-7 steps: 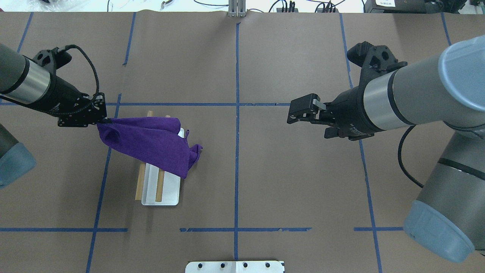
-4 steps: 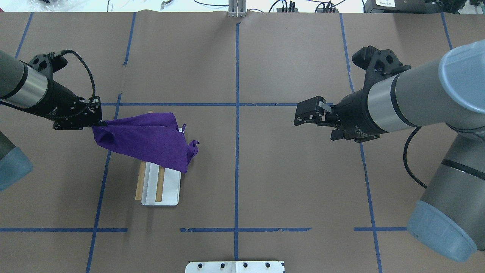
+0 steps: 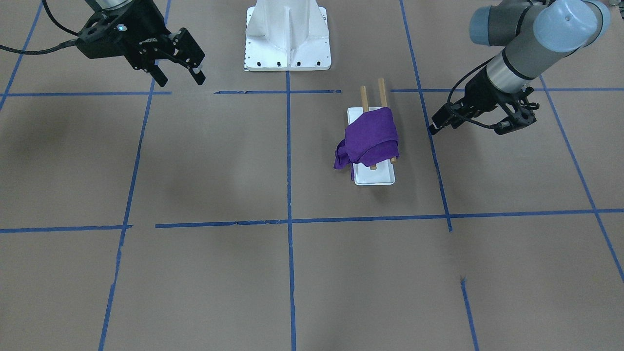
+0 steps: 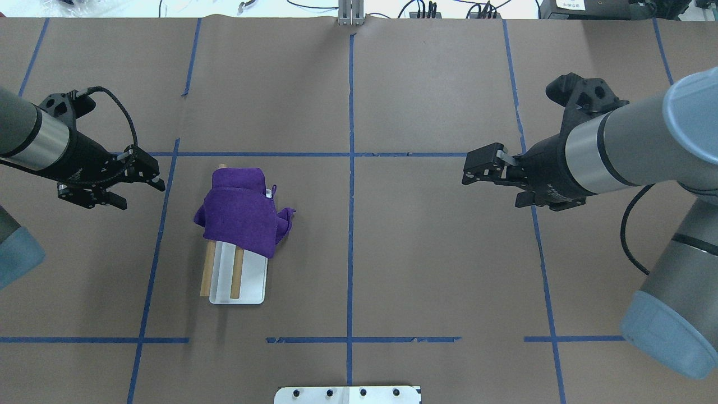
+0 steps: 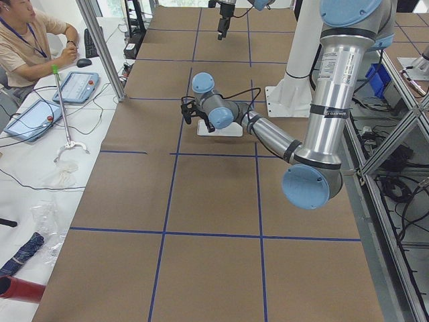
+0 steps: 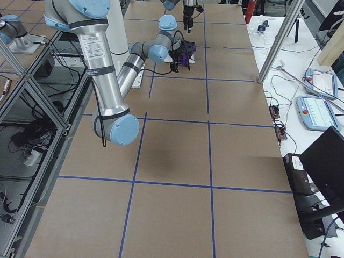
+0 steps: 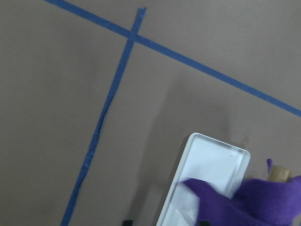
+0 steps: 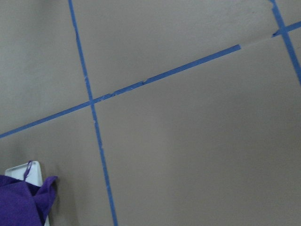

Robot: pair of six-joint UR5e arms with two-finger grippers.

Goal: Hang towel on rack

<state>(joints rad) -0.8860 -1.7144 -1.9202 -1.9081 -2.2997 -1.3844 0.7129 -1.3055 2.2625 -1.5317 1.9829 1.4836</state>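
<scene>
The purple towel (image 4: pixel 241 216) lies bunched over the far half of the rack (image 4: pixel 249 283), a white flat base with two wooden rods (image 4: pixel 236 275); one corner hangs off the right side. It also shows in the front view (image 3: pixel 371 136) and in the left wrist view (image 7: pixel 256 202). My left gripper (image 4: pixel 141 193) is open and empty, to the left of the rack and apart from the towel. My right gripper (image 4: pixel 471 171) is open and empty, far to the right above the table; it also shows in the front view (image 3: pixel 180 73).
The white robot pedestal (image 3: pixel 287 34) stands at the table's near edge, its plate showing in the overhead view (image 4: pixel 348 394). Blue tape lines (image 4: pixel 350 168) cross the brown table. An operator (image 5: pixel 30 40) sits beyond the far end.
My left gripper has opened, let go of the towel and drawn back to the left. The towel has dropped into a heap over the rods. My right arm has drawn back to the right.
</scene>
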